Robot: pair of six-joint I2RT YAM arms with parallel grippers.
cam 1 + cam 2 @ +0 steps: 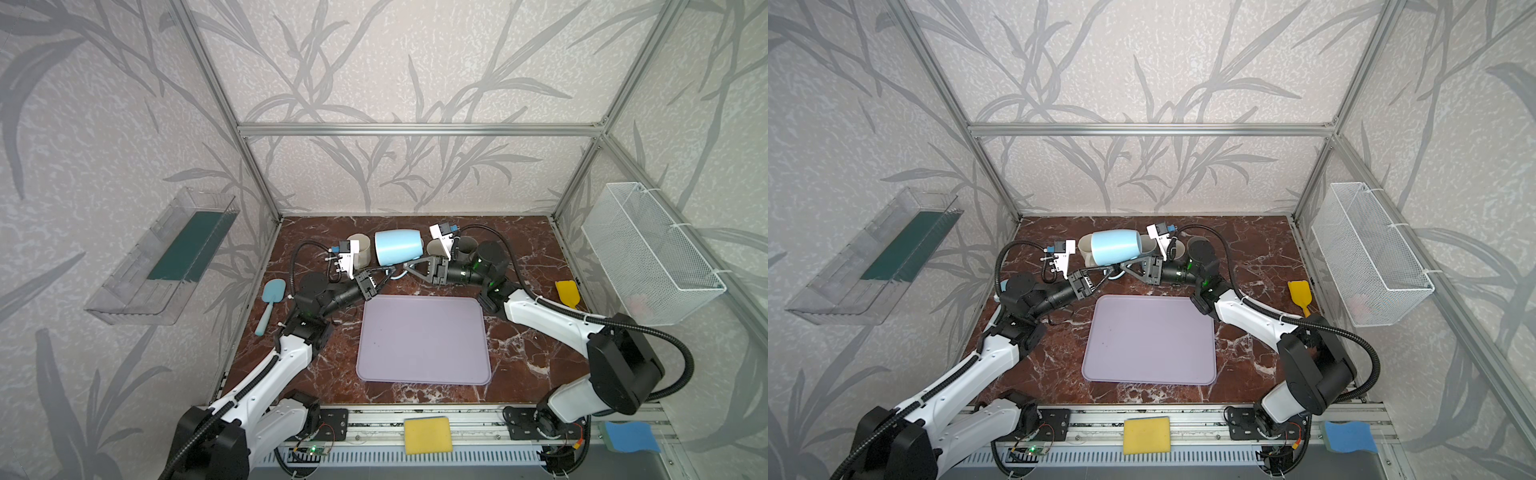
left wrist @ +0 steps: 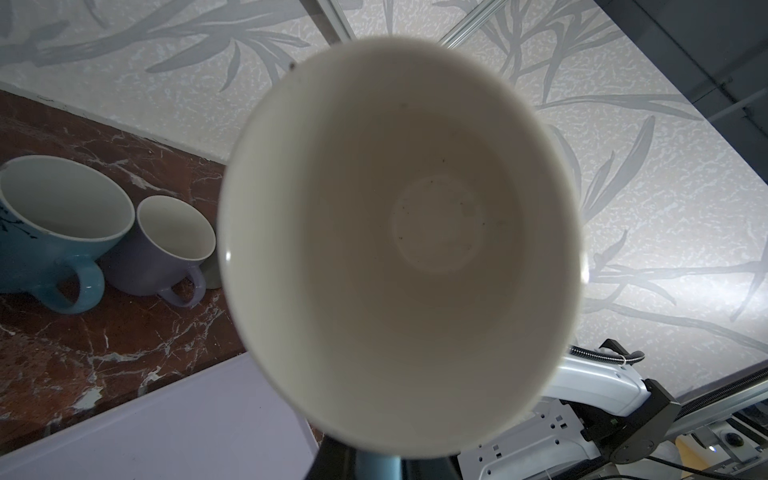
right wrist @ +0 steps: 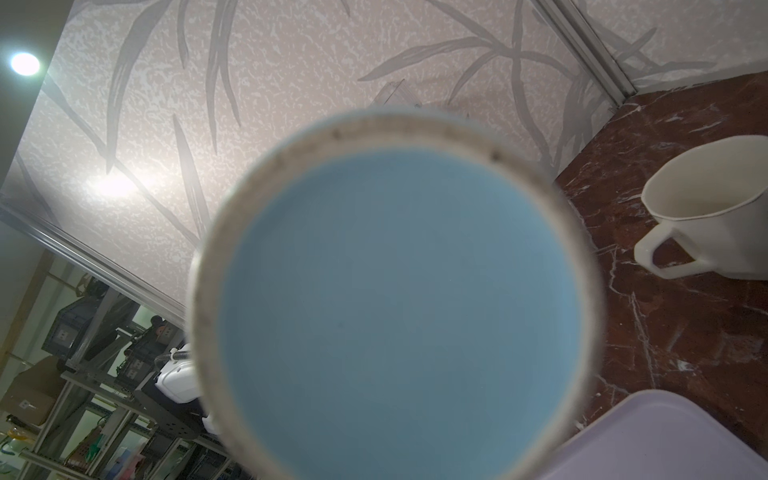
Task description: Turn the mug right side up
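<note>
The light blue mug hangs on its side above the back of the marble table, mouth to the left and base to the right. My left gripper is shut on its handle from below. The left wrist view looks straight into the mug's white inside, with the blue handle between dark jaws. My right gripper meets the same handle from the other side and is shut. The mug's blue base fills the right wrist view and hides those jaws.
A lilac mat lies in front of the grippers. Other cups stand along the back: a beige one, a big blue one, a purple one, a white one. A blue spatula lies left, a yellow spatula right.
</note>
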